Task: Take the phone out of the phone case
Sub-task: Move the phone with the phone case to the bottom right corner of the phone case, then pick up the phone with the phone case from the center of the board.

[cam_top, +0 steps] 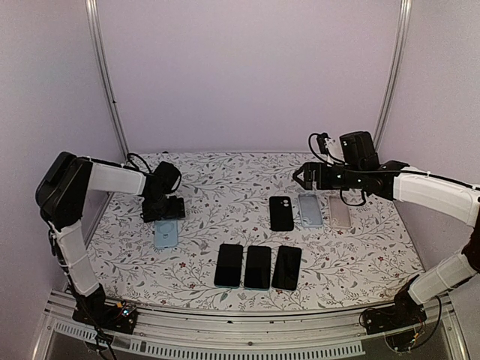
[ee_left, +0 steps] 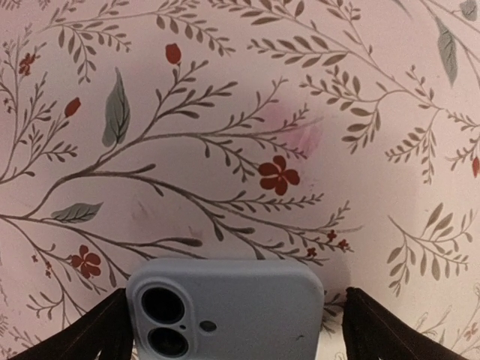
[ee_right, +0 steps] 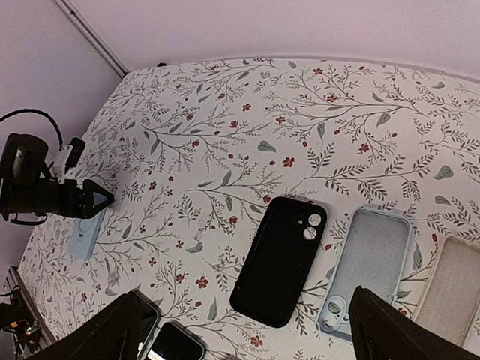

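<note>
A light blue phone case [cam_top: 166,234] lies back up on the flowered cloth at the left. In the left wrist view the phone case [ee_left: 225,307] fills the bottom centre, and the phone shows only as two dark lenses [ee_left: 163,322] in its camera cutout. My left gripper [cam_top: 163,208] is down at the case's far end. There the left gripper [ee_left: 234,300] is open, one finger [ee_left: 90,337] on each side of the case. The right-hand finger [ee_left: 382,330] stands a small gap away from it. My right gripper [cam_top: 300,177] hangs open above the table's right half, holding nothing.
Right of centre, three empty cases lie in a row: black [cam_top: 281,213], light blue [cam_top: 310,210] and beige [cam_top: 340,211]. Three bare phones [cam_top: 257,267] lie screen up side by side near the front edge. In the right wrist view the black case [ee_right: 281,259] is below my fingers.
</note>
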`<move>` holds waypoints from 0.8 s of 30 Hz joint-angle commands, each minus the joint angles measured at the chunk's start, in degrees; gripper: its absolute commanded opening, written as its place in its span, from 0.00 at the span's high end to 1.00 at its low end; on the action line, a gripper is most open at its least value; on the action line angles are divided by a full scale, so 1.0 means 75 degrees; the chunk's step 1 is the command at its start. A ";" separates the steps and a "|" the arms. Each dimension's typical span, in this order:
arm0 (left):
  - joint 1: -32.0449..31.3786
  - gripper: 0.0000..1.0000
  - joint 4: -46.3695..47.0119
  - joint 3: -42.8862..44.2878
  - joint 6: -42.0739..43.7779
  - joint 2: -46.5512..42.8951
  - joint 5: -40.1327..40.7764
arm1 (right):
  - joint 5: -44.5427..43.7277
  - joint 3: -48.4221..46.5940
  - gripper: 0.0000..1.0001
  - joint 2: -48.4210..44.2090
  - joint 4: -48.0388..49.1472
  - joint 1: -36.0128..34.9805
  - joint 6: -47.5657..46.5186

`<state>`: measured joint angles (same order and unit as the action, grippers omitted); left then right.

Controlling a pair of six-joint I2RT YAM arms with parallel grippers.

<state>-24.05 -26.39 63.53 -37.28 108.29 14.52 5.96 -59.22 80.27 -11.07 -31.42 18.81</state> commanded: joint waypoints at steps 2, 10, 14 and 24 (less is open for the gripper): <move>-0.0094 0.06 -0.0597 -0.0440 0.0527 0.0317 -0.0554 | 0.0170 0.0102 0.01 -0.0070 0.0121 0.0042 0.0130; 0.0168 0.14 -0.0527 -0.0933 0.0403 -0.0064 -0.0974 | 0.0322 0.0140 0.01 -0.0085 0.0201 0.0051 0.0239; 0.0207 0.10 -0.0455 -0.1200 0.0354 -0.0219 -0.1094 | 0.0397 0.0174 0.02 -0.0063 0.0282 0.0053 0.0303; 0.0213 0.40 -0.0188 -0.1076 0.0381 0.0057 -0.1416 | 0.0630 0.0182 0.02 -0.0011 0.0347 0.0041 0.0381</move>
<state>-22.85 -22.63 57.80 -33.41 104.12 11.18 9.34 -58.46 80.27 -9.85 -31.42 21.04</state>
